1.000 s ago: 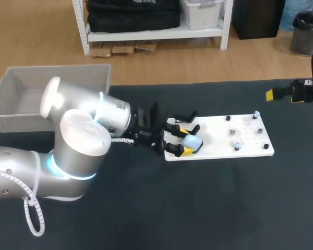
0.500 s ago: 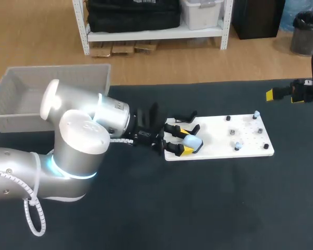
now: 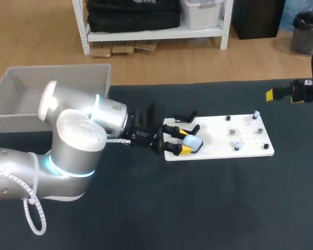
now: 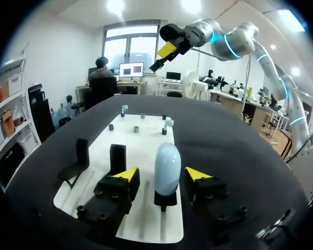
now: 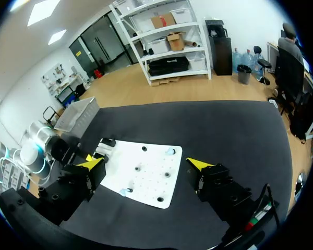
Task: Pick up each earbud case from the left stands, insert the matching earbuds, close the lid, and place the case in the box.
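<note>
The left gripper point(image 4: 161, 175) straddles a pale blue earbud case point(image 4: 167, 165) on its stand point(image 4: 165, 201), fingers apart, not gripping. The right gripper point(image 5: 146, 163) hangs open; filling, closing, boxing apparently remain.

From high behind the robot, looking down on the black table point(image 3: 208, 208), white board point(image 3: 219, 136) at 3 o'clock. From the left wrist, low and close along that board, past the left gripper point(image 4: 162, 175). From the right wrist, high, well back, same board shared.
</note>
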`<control>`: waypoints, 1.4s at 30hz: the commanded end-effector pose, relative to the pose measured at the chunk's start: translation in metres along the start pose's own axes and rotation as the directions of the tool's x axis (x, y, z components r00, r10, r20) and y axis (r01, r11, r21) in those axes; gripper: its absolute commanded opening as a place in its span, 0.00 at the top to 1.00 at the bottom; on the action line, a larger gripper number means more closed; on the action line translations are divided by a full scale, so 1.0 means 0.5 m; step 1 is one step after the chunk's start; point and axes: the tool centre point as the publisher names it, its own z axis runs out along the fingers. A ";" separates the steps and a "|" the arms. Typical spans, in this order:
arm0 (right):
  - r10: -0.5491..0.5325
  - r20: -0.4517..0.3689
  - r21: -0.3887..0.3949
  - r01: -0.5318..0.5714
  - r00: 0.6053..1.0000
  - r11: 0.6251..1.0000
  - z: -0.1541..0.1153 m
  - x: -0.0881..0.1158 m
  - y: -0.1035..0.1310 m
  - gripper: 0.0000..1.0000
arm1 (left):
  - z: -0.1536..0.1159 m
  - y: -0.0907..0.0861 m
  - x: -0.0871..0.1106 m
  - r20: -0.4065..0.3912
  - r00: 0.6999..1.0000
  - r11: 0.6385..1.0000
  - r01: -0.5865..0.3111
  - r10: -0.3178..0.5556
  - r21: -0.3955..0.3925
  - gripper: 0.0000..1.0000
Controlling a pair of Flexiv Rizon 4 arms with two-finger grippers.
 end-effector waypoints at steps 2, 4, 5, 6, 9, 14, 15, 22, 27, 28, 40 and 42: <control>-0.001 0.000 -0.004 0.001 1.000 1.000 0.001 0.000 -0.002 0.00 | 0.001 0.000 0.003 0.005 1.000 1.000 -0.002 0.002 0.005 0.44; -0.001 0.000 -0.004 0.001 1.000 1.000 0.001 0.000 -0.002 0.00 | 0.001 0.000 0.003 0.006 1.000 1.000 -0.003 0.003 0.006 0.42; -0.001 0.000 -0.004 0.001 1.000 1.000 0.001 0.000 -0.002 0.00 | 0.001 -0.001 0.003 0.007 1.000 1.000 -0.004 0.004 0.007 0.43; -0.001 0.000 -0.004 0.001 1.000 1.000 0.001 0.000 -0.002 0.00 | 0.001 -0.001 0.003 0.008 1.000 1.000 -0.005 0.005 0.007 0.44; -0.001 0.000 -0.004 0.001 1.000 1.000 0.001 0.000 -0.002 0.00 | 0.002 -0.002 0.005 0.010 1.000 1.000 -0.006 0.006 0.007 0.43; -0.001 0.000 -0.004 0.001 1.000 1.000 0.001 0.000 -0.002 0.00 | 0.002 -0.001 0.005 0.015 1.000 1.000 -0.009 0.009 0.006 0.45; -0.001 0.000 -0.004 0.001 1.000 1.000 0.001 0.000 -0.002 0.00 | 0.002 0.000 0.005 0.017 1.000 1.000 -0.008 0.008 0.006 0.45; -0.001 0.000 -0.004 0.001 1.000 1.000 0.001 0.000 -0.002 0.00 | 0.000 -0.001 0.004 0.023 1.000 1.000 -0.011 0.011 0.008 0.55; -0.001 0.000 -0.004 0.001 1.000 1.000 0.001 0.000 -0.002 0.00 | -0.008 0.000 0.002 0.033 0.999 1.000 -0.014 0.013 0.007 0.64; -0.001 0.000 -0.004 0.001 1.000 1.000 0.001 0.000 -0.002 0.00 | -0.011 -0.001 0.000 0.037 0.999 1.000 -0.016 0.015 0.006 0.66; -0.001 0.000 -0.004 0.001 1.000 1.000 0.001 0.000 -0.002 0.00 | -0.057 -0.027 -0.043 0.122 0.991 0.999 -0.049 0.047 0.020 1.00; -0.001 0.000 -0.004 0.001 1.000 1.000 0.001 0.000 -0.002 0.00 | -0.067 -0.034 -0.056 0.143 0.988 0.998 -0.059 0.055 0.023 1.00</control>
